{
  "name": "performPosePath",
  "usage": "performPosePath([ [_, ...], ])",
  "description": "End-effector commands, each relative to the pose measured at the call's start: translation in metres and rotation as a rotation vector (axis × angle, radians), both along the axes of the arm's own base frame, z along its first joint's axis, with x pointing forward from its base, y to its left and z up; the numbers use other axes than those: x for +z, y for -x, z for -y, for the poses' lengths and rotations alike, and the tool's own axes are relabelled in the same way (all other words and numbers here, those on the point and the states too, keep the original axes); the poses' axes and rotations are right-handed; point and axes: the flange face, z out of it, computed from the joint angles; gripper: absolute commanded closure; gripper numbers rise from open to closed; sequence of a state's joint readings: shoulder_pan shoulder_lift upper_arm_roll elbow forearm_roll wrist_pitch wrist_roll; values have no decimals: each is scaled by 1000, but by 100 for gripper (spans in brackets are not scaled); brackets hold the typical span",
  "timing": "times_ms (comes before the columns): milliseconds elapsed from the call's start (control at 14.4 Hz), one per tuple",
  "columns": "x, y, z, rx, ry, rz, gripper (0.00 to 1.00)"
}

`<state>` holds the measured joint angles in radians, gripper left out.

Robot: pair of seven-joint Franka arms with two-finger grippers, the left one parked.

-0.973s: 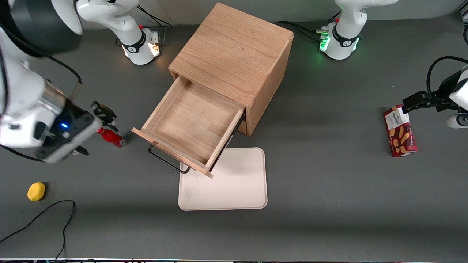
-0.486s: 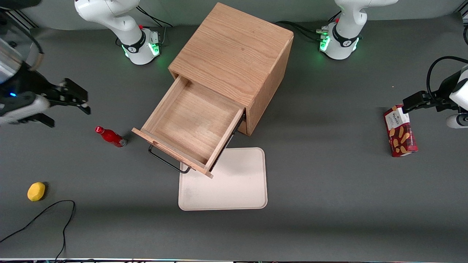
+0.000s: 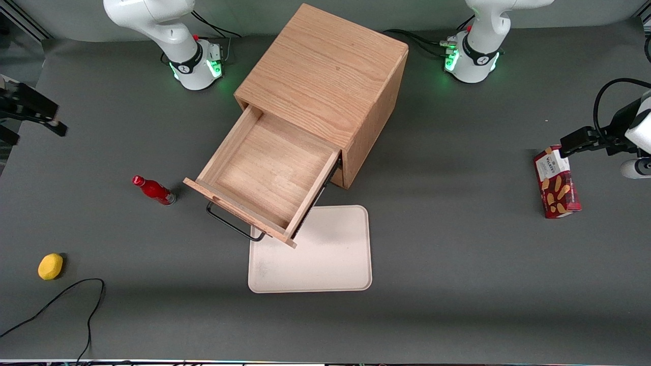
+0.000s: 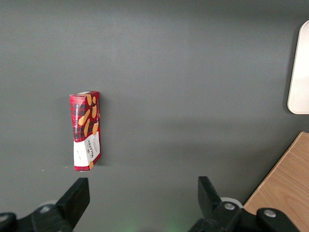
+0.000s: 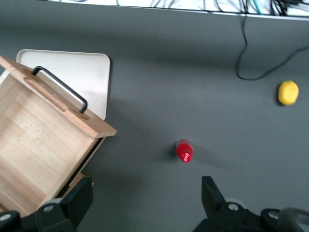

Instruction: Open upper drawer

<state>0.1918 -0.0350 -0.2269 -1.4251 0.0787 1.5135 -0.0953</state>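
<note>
At the counter's (image 3: 457,284) nine o'clock edge, our gripper (image 5: 145,203) hangs spread and empty; the upper drawer (image 3: 264,173) stands open, so we retreat clear.

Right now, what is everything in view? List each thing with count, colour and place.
Cabinet: one, light oak, mid-table.
Upper drawer: one, light oak with black bar handle, pulled out, nothing in it.
Tray: one, cream, partly under the drawer front.
Bottle: one, red, upright beside the drawer, toward the working arm's end.
Lemon: one, yellow, nearer the front camera than the bottle.
Biscuit box: one, red, toward the parked arm's end.
Cable: one, black, by the lemon.
Gripper: one, black, open, raised at the working arm's end, clear of the drawer.
</note>
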Motion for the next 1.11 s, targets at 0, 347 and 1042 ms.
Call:
performPosePath([
  [0, -2, 14, 13, -56, -1, 0, 0],
  [347, -20, -2, 22, -135, 2, 16, 0],
  [1042, -50, -29, 27, -141, 32, 5, 0],
])
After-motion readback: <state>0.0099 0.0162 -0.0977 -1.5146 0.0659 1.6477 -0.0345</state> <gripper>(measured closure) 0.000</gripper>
